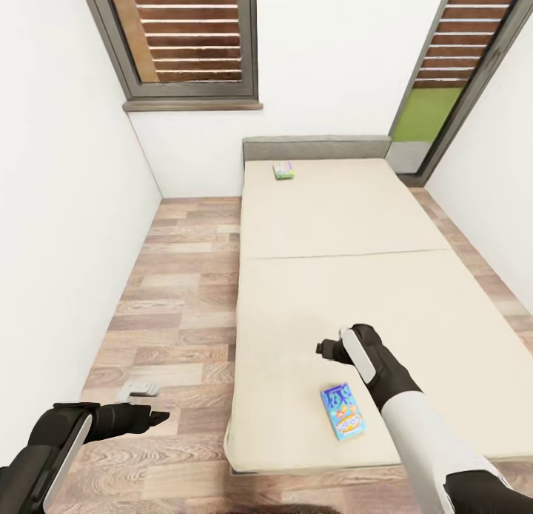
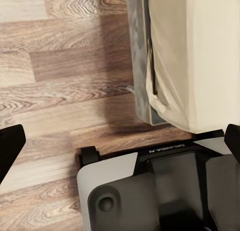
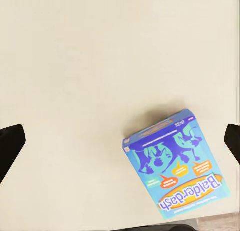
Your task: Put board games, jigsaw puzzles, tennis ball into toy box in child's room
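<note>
right gripper point(image 1: 328, 348): fingers spread, holding nothing, over the bed point(image 1: 348, 225) | blue board game point(image 1: 342, 411): flat on the mattress just nearer the robot than this gripper | green board game point(image 1: 283, 170): far beyond it, near headboard | left gripper point(image 1: 159, 418): fingers spread, empty, above floor point(image 1: 178, 306) beside bed

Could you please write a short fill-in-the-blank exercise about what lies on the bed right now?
1. The blue board game lies on the ____.
2. Its lid reads ____.
3. The green board game lies near the grey ____.
4. The right gripper hovers with nothing between its ____.

Missing words: bed; Balderdash; headboard; fingers
</note>
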